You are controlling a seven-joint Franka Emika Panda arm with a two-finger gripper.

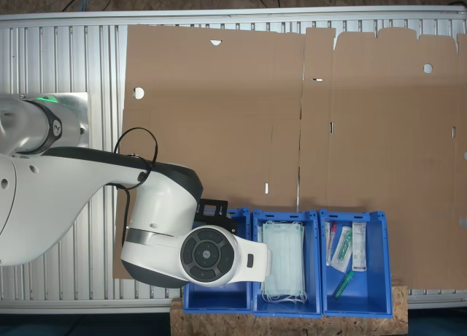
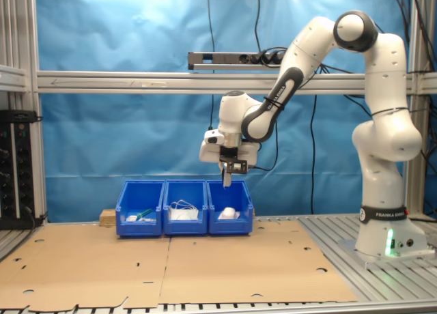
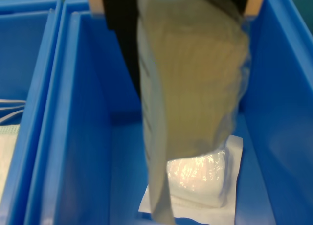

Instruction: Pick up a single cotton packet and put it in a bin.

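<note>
Three blue bins stand in a row near one edge of the cardboard-covered table (image 2: 225, 273), and the white arm (image 2: 307, 48) reaches over to the end one, the bin (image 2: 230, 206) nearest the robot's base. Beside it is the bin of face masks (image 1: 283, 266), then the bin of narrow packets (image 1: 354, 263). Above the end bin the hand (image 2: 228, 173) hangs with its fingers closed on the cotton packet (image 3: 190, 88), pinched by its upper edge so that it dangles into the bin's mouth, clear of the floor. On that floor lies another packet with a white pad (image 3: 198, 178). The held packet looks light and limp, a thin crinkly wrapper that sags and curls; I'd judge an edge grip holds it well enough, though the slick film could slip.
</note>
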